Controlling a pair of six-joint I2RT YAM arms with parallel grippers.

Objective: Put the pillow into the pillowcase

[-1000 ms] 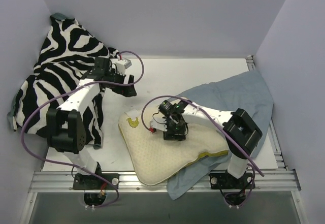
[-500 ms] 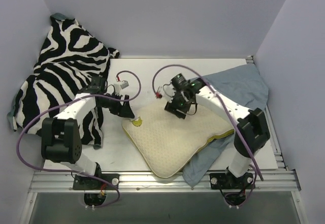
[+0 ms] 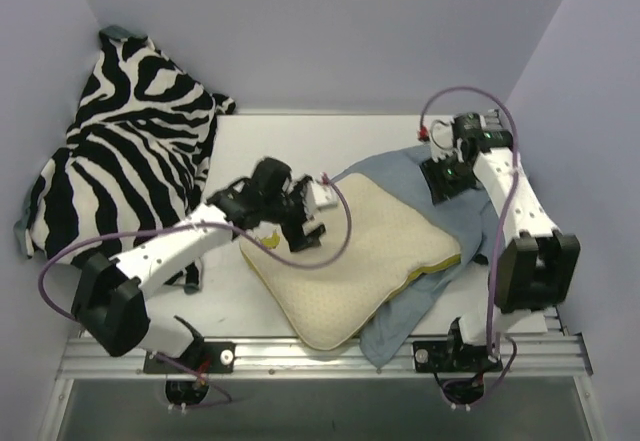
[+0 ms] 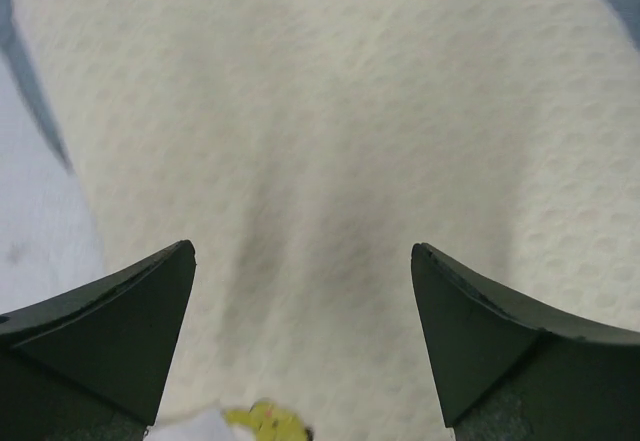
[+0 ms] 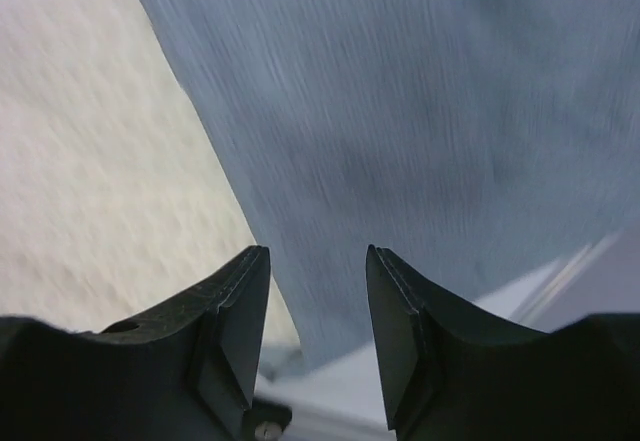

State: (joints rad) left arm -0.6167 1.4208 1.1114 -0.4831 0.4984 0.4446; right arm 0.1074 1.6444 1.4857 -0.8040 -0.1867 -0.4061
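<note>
The cream bumpy pillow point(image 3: 370, 261) lies mid-table on the grey-blue pillowcase point(image 3: 478, 211), which shows behind it, to its right and under its front corner. My left gripper point(image 3: 303, 233) is open and empty well above the pillow's back left part. In the left wrist view the gripper point(image 4: 303, 251) hangs over the pillow point(image 4: 330, 131), with the yellow mark point(image 4: 265, 421) at the bottom edge. My right gripper point(image 3: 440, 181) is open and empty over the pillowcase at the back right. In the right wrist view the gripper point(image 5: 318, 251) is above grey-blue cloth point(image 5: 400, 111), beside the pillow's edge point(image 5: 80, 161).
A black-and-white zebra-print cloth point(image 3: 130, 141) is heaped against the left wall and over the table's left side. White table point(image 3: 300, 141) shows behind the pillow. A metal rail point(image 3: 320, 353) runs along the front edge. Walls close in on three sides.
My right gripper has left the pillow and swung to the back right over the pillowcase. My left gripper has moved right, over the pillow's back left part. The pillow has shifted right and back.
</note>
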